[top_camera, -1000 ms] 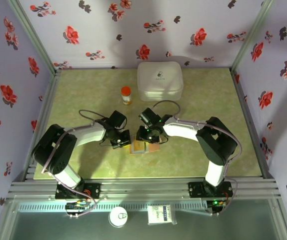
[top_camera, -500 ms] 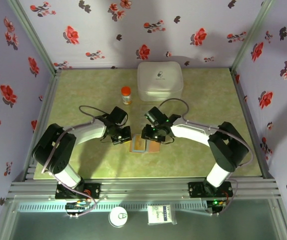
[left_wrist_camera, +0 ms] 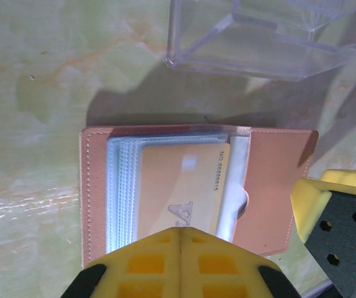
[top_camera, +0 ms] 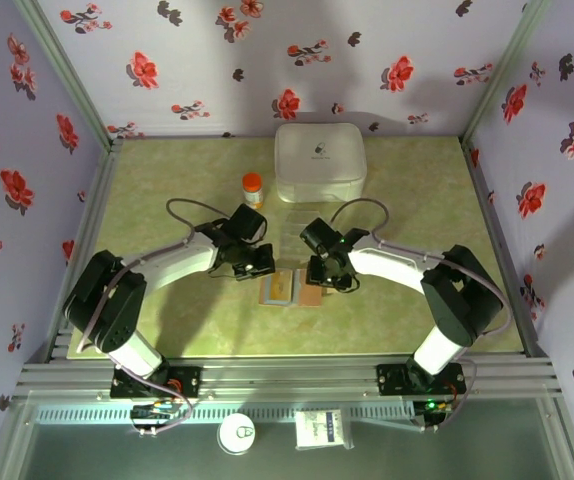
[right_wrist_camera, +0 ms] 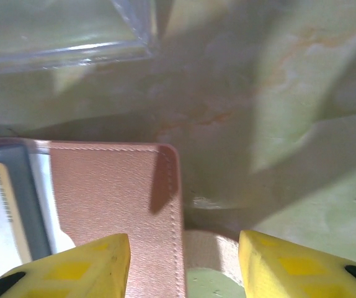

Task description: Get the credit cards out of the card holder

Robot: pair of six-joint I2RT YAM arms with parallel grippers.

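The brown card holder (top_camera: 308, 296) lies open on the table between both arms. Its left half (left_wrist_camera: 97, 192) holds clear sleeves with an orange-yellow credit card (left_wrist_camera: 181, 186) on top; the right half is a plain brown flap (right_wrist_camera: 113, 192). My left gripper (left_wrist_camera: 181, 234) is shut with nothing between its fingers, its tip over the card's near edge; from above the left gripper (top_camera: 259, 264) sits at the holder's upper left. My right gripper (right_wrist_camera: 184, 261) stands open astride the flap's right edge, and the right gripper (top_camera: 329, 280) is at the holder's upper right.
A clear plastic case (left_wrist_camera: 271, 37) lies just beyond the holder. Farther back stand a large white rounded case (top_camera: 319, 160) and a small orange-capped bottle (top_camera: 253, 190). Floral walls enclose the green table (top_camera: 167, 180) on three sides.
My right gripper has slid right off the holder's middle to its right edge and opened wider. The left gripper, still shut, has moved up and right. More of the open holder shows.
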